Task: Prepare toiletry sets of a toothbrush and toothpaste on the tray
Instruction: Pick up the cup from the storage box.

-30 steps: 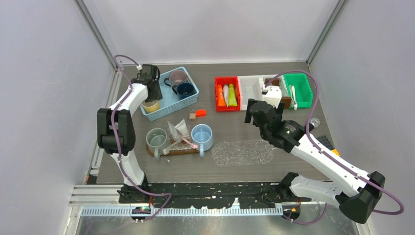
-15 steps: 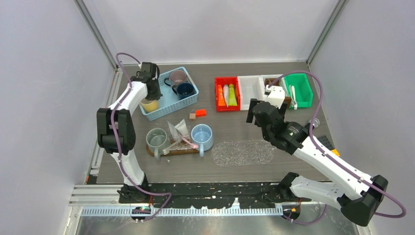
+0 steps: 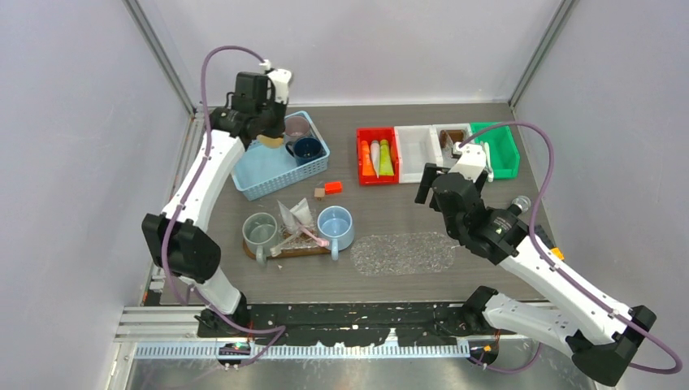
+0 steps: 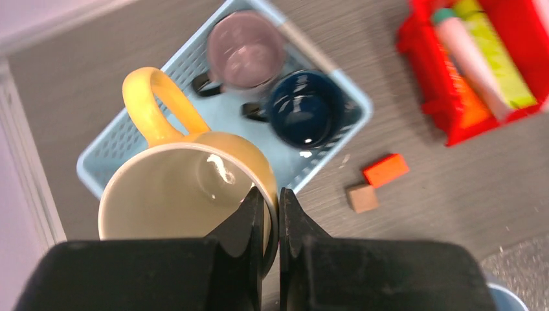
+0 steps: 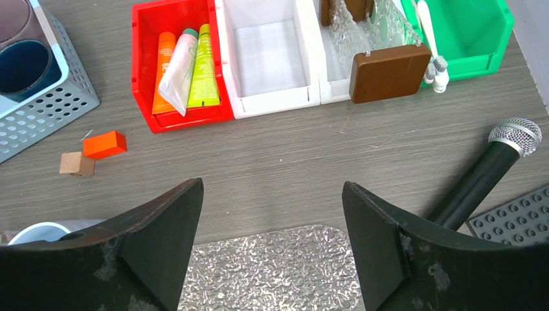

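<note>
my left gripper (image 4: 272,195) pinches only the cream-yellow mug (image 4: 162,194) by its rim; hanging off-centre, it may pivot and slip. my right gripper (image 5: 272,188) gapes, empty.

Bright even light, soft shadows; left wrist view slightly blurred.

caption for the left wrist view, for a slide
Left gripper pinching a cream-yellow mug by its rim over a light blue perforated basket with a mauve mug and navy mug
</note>
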Action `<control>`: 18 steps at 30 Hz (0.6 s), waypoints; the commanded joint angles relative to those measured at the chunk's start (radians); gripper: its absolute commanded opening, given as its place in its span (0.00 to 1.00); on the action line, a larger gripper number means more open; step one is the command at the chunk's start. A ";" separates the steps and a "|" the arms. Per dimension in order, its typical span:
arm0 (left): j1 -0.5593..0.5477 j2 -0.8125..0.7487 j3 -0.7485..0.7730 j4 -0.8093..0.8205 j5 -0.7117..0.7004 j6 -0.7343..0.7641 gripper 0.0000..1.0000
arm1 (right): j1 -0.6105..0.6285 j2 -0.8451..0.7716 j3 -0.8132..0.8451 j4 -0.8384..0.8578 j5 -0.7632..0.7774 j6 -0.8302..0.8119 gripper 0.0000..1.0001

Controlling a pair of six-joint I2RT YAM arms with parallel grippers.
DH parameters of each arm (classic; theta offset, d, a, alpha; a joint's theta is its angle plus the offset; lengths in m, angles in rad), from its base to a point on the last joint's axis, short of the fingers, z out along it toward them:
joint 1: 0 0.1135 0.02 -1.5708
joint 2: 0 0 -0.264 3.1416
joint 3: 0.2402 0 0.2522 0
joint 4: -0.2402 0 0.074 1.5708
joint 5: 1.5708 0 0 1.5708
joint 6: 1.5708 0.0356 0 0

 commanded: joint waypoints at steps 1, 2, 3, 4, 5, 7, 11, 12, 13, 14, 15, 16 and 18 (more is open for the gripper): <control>-0.113 -0.073 0.084 -0.033 0.101 0.195 0.00 | -0.002 -0.054 0.015 0.007 0.020 -0.016 0.85; -0.136 -0.081 0.089 -0.036 0.124 0.217 0.00 | -0.003 -0.063 0.011 0.007 0.020 -0.018 0.85; -0.157 -0.089 0.090 -0.036 0.150 0.238 0.00 | -0.003 -0.082 0.009 0.009 0.021 -0.024 0.85; -0.178 -0.096 0.090 -0.036 0.180 0.260 0.00 | -0.002 -0.091 0.004 0.010 0.020 -0.029 0.85; -0.199 -0.100 0.090 -0.039 0.212 0.279 0.00 | -0.002 -0.111 0.002 0.010 0.021 -0.038 0.85; -0.246 -0.105 0.092 -0.052 0.274 0.322 0.00 | -0.002 -0.139 -0.005 0.011 0.020 -0.057 0.85; -0.353 -0.100 0.088 -0.081 0.361 0.420 0.00 | -0.003 -0.191 -0.017 0.009 0.020 -0.104 0.85; -0.380 -0.095 0.089 -0.091 0.382 0.443 0.00 | -0.002 -0.199 -0.019 0.006 0.021 -0.117 0.85; -0.400 -0.091 0.087 -0.101 0.405 0.464 0.00 | -0.002 -0.214 -0.019 0.004 0.023 -0.124 0.85; -0.421 -0.089 0.082 -0.104 0.425 0.482 0.00 | -0.002 -0.229 -0.020 0.000 0.025 -0.138 0.85; -0.439 -0.091 0.072 -0.103 0.445 0.503 0.00 | -0.002 -0.237 -0.020 -0.002 0.026 -0.145 0.85; -0.462 -0.094 0.063 -0.107 0.467 0.530 0.00 | -0.002 -0.253 -0.020 -0.006 0.026 -0.164 0.85; -0.491 -0.105 0.035 -0.105 0.520 0.583 0.00 | -0.002 -0.273 -0.016 -0.012 0.006 -0.195 0.85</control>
